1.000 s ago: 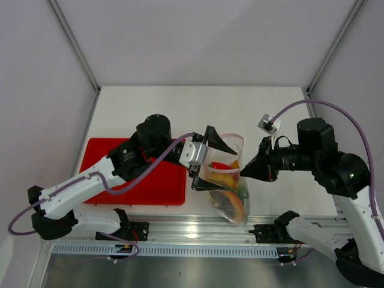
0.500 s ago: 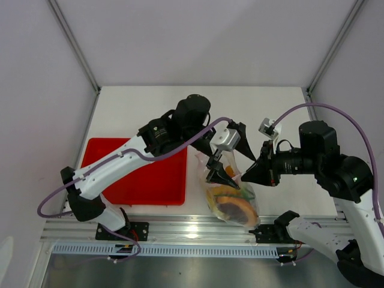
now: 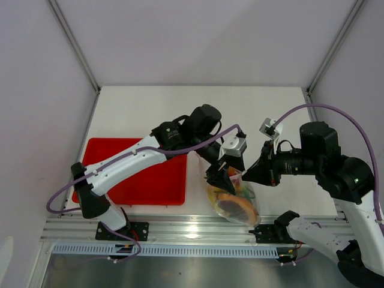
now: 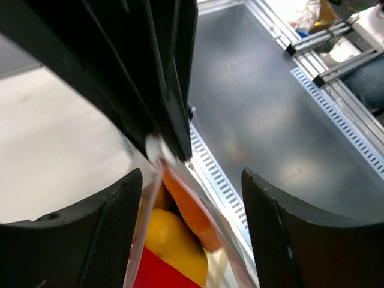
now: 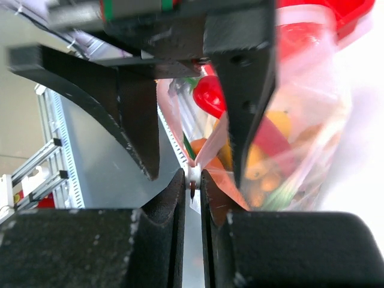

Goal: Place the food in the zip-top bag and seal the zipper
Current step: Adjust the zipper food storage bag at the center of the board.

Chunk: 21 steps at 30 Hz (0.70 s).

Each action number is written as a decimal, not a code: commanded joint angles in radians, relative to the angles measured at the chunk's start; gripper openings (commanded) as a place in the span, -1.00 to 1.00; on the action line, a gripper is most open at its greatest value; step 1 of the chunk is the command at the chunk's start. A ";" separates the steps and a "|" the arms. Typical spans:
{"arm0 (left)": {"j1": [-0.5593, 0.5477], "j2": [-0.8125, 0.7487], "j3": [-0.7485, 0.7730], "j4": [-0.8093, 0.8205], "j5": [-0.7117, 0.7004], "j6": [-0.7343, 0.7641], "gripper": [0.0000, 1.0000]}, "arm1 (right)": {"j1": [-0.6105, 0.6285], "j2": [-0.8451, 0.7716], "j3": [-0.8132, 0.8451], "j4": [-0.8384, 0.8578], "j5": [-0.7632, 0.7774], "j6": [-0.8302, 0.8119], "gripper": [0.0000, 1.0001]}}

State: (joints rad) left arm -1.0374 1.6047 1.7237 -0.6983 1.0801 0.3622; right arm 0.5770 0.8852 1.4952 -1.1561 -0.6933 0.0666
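Observation:
The zip-top bag (image 3: 233,201) hangs clear and crinkly near the table's front edge, filled with the food (image 3: 229,203). In the left wrist view a yellow lemon (image 4: 174,240) and an orange-brown wedge (image 4: 191,207) show inside it. A red chili (image 5: 209,96) shows in the right wrist view. My right gripper (image 3: 245,174) (image 5: 192,175) is shut on the white end of the pink zipper (image 5: 178,137). My left gripper (image 3: 219,179) (image 4: 191,183) is open and straddles the bag's mouth. The zipper (image 4: 144,227) runs between its fingers with gaps on both sides.
A red rectangular tray (image 3: 120,180) lies on the white table left of the bag, under the left arm. An aluminium rail (image 3: 192,231) runs along the front edge just below the bag. Grey walls close in the sides and back.
My left arm has moved lower at the bag, and its jaws have narrowed around the mouth. The bag hangs at about the same height. The right gripper kept its hold.

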 commanded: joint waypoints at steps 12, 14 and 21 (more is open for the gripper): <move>0.011 -0.236 -0.262 0.161 -0.239 -0.153 -0.14 | 0.006 -0.026 -0.052 0.087 0.028 0.019 -1.00; 0.011 -0.238 -0.265 0.161 -0.256 -0.175 -0.25 | 0.006 -0.026 -0.064 0.095 0.032 0.027 -1.00; -0.006 -0.247 -0.296 0.175 -0.301 -0.230 -0.07 | 0.006 -0.029 -0.084 0.159 0.046 0.088 -1.00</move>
State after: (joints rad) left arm -1.0332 1.3918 1.4471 -0.5468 0.8227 0.1780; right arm 0.5804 0.8688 1.4040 -1.1019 -0.6571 0.1108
